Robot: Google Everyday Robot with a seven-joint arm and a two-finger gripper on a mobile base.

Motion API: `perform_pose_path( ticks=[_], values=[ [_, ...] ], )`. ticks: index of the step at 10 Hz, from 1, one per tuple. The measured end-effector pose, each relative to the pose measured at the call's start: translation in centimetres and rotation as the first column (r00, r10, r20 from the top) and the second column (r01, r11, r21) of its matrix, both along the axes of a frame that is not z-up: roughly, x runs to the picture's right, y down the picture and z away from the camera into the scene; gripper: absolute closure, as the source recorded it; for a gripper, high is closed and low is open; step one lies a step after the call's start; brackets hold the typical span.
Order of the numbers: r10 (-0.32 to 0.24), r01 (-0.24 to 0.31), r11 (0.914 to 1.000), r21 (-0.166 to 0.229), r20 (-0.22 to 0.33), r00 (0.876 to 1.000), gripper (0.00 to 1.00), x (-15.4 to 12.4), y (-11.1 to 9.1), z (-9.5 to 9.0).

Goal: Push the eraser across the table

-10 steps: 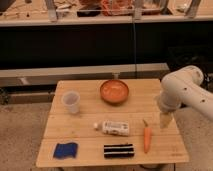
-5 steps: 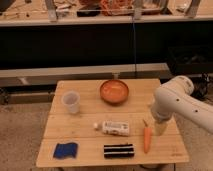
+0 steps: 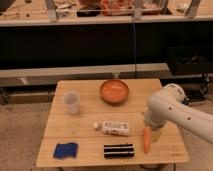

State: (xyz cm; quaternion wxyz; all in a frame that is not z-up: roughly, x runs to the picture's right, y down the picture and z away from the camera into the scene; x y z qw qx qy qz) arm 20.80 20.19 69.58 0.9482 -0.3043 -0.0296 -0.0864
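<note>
The eraser [image 3: 119,150] is a small flat black block with pale stripes, lying near the front edge of the light wooden table [image 3: 85,125], a little right of the middle. My white arm [image 3: 167,110] reaches in from the right over the table's right side. The gripper [image 3: 155,133] hangs below it, just above and to the right of an orange carrot [image 3: 146,140], and right of and slightly behind the eraser, apart from it.
A white bottle [image 3: 115,128] lies on its side just behind the eraser. A blue squarish pad [image 3: 65,149] lies at the front left. A clear cup [image 3: 71,102] stands at the left and an orange bowl [image 3: 114,91] at the back middle. A dark shelf unit stands behind the table.
My arm has moved left and forward over the table's right side, nearer the carrot. The objects on the table have not moved.
</note>
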Motion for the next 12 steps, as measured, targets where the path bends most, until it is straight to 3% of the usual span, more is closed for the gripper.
perform_pose_path(
  ticks=[12],
  values=[
    [-0.005,0.008,0.9992,-0.040,0.065,0.998,0.20,-2.7,5.2,2.6]
  ],
)
